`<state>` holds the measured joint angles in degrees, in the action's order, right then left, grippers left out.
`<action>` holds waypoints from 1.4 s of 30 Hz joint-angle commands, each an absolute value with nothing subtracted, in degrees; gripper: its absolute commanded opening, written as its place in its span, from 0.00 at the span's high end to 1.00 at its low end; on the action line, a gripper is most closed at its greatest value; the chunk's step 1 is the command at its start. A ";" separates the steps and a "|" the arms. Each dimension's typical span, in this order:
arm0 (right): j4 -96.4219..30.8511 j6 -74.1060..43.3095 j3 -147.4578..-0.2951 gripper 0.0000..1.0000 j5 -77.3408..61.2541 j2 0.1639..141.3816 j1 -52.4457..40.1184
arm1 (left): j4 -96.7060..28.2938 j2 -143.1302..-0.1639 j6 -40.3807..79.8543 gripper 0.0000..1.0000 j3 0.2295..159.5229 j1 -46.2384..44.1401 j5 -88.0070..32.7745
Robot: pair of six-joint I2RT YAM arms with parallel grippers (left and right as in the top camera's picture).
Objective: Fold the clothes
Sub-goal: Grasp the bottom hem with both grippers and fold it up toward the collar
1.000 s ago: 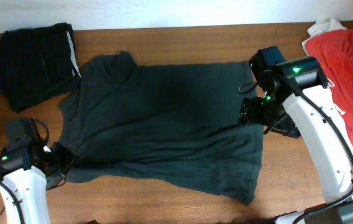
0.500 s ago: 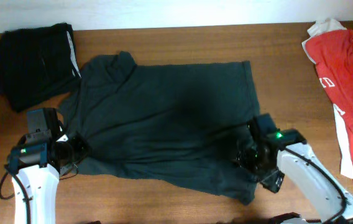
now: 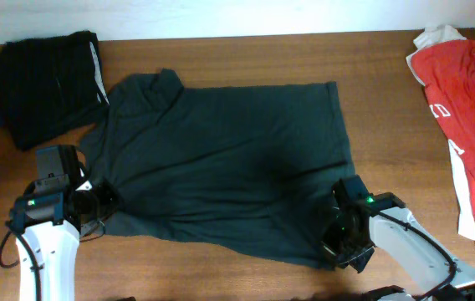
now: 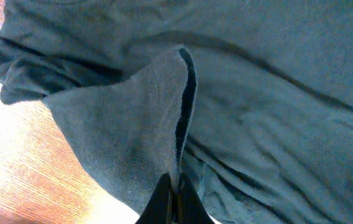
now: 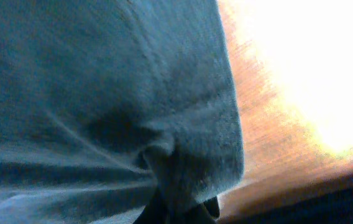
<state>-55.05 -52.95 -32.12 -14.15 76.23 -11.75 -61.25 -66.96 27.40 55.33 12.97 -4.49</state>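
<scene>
The dark grey-green T-shirt (image 3: 221, 159) lies spread flat in the middle of the wooden surface (image 3: 380, 100). Its collar and sleeves are to my left and its hem is to my right. The cloth is mostly smooth, with a few shallow creases running across the lower half.

My left jaws are at the shirt's near left edge, below the sleeve. They are pressed together on a fold of the cloth. In the left wrist view, that fold stands up as a narrow ridge running away from the tips.

My right jaws are at the near right corner of the shirt, by the hem. They are closed on a bunched bit of fabric. In the right wrist view, the cloth puckers into them, with bare wood just beside the shirt's edge.

A black folded garment (image 3: 45, 79) sits at the far left corner of the surface, just beside the shirt's far sleeve. A red garment with white print (image 3: 472, 109) lies along the right edge, well apart from the shirt.
</scene>
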 commanded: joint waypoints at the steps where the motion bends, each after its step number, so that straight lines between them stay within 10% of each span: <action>1: -66.48 -53.45 -43.38 0.96 -2.42 76.09 -11.46 | -64.58 -65.21 26.00 1.00 56.12 12.73 -5.06; 8: -76.07 -48.25 -54.04 0.96 1.21 76.09 -11.46 | -78.63 -63.70 25.15 0.99 65.39 12.73 -1.30; 32: -39.92 -39.09 -57.17 0.96 9.32 84.33 -6.33 | -24.10 -89.95 25.19 0.99 65.47 10.04 -5.17; 35: -38.70 -35.90 -57.17 0.96 9.30 84.40 -6.33 | -21.23 -92.14 25.17 0.75 65.47 7.64 -4.54; 36: -37.71 -33.08 -57.19 0.34 9.26 84.40 -6.33 | -21.28 -92.68 25.17 0.44 65.47 7.66 -2.48; 37: -37.39 -30.57 -57.39 0.01 8.97 84.38 -6.33 | -21.82 -92.64 25.15 0.01 65.52 7.66 -0.23; 42: -60.84 -17.30 -74.28 0.04 -6.20 84.38 -2.52 | -45.23 -83.55 19.77 0.02 69.21 7.77 -0.19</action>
<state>-55.22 -24.27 -68.38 1.76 84.90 -3.46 -37.54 -89.67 23.79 66.87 7.55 -0.78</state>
